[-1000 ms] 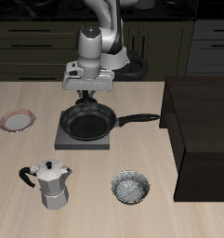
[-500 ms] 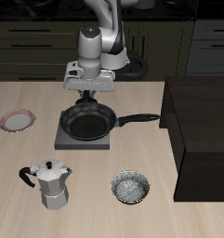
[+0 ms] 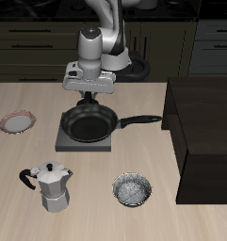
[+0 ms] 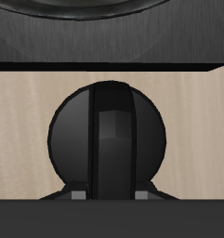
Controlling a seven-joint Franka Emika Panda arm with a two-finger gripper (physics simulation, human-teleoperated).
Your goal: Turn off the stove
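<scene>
The stove (image 3: pixel 65 143) is a flat grey square plate on the table with the black frying pan (image 3: pixel 87 123) on it. My gripper (image 3: pixel 87 98) hangs at the stove's back edge, just behind the pan. In the wrist view the round black knob (image 4: pixel 111 130) with its raised middle ridge fills the middle of the frame, in front of the stove's dark side (image 4: pixel 178 51). My gripper (image 4: pixel 111 193) sits low over the knob, a finger on each side of the ridge and close against it. The fingertips themselves are hidden.
The pan's long handle (image 3: pixel 143 120) points toward a dark box (image 3: pixel 204 132) at the table's side. A silver moka pot (image 3: pixel 53 184) and a patterned bowl (image 3: pixel 132 190) stand near the front edge. A small plate (image 3: pixel 17 121) lies beside the stove.
The wrist has shifted very slightly sideways at the stove's back edge. The pan, the moka pot and the bowl have not moved.
</scene>
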